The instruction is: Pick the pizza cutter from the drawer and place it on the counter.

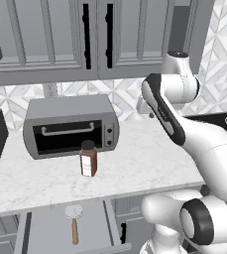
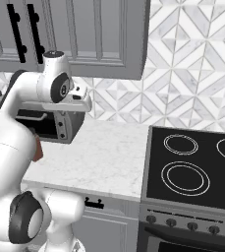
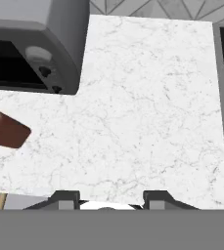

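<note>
White marble counter (image 1: 135,158), grey cabinets (image 1: 45,34)

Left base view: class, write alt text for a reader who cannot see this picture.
A pizza cutter lies in an open grey drawer below a white marble counter. On the counter stand a brown bottle and, behind it, a grey toaster oven. The white robot arm rises at the right.
</note>
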### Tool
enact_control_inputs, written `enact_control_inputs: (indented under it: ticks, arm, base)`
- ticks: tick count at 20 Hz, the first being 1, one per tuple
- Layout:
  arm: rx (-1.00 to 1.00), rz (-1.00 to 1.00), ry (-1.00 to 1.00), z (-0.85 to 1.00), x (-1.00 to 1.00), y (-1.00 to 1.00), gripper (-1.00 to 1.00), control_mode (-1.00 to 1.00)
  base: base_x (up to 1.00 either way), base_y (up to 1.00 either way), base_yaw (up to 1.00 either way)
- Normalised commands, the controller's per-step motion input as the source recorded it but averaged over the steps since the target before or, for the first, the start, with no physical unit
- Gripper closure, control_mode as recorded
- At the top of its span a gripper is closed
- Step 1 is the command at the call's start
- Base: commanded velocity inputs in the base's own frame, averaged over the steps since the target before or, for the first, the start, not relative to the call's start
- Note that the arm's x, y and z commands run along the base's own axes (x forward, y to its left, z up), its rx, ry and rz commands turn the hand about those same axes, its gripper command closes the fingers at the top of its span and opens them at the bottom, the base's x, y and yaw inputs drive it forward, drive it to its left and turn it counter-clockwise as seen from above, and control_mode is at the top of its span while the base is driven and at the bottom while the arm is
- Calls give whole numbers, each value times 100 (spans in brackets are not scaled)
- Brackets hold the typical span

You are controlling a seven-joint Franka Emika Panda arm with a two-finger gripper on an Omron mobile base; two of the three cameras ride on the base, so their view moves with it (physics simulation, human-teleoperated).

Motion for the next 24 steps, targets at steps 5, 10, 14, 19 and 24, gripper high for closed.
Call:
enact_control_inputs:
  ticks: [5,10,14,19,24]
  arm:
    - [0,0,-7,-11,-24,27,-100,-100]
    - [0,-6,-7,-27,-18,100,-100,-100]
    - [0,-13,-9,-34,0,100,-100,-100]
    - [0,-13,-5,-33,0,100,-100,-100]
    - [0,-10,-1,-22,3,91,-100,-100]
  base:
    - [0,0,0]
    - [0,0,0]
    - [0,0,0]
    - [0,0,0]
    - [0,0,0]
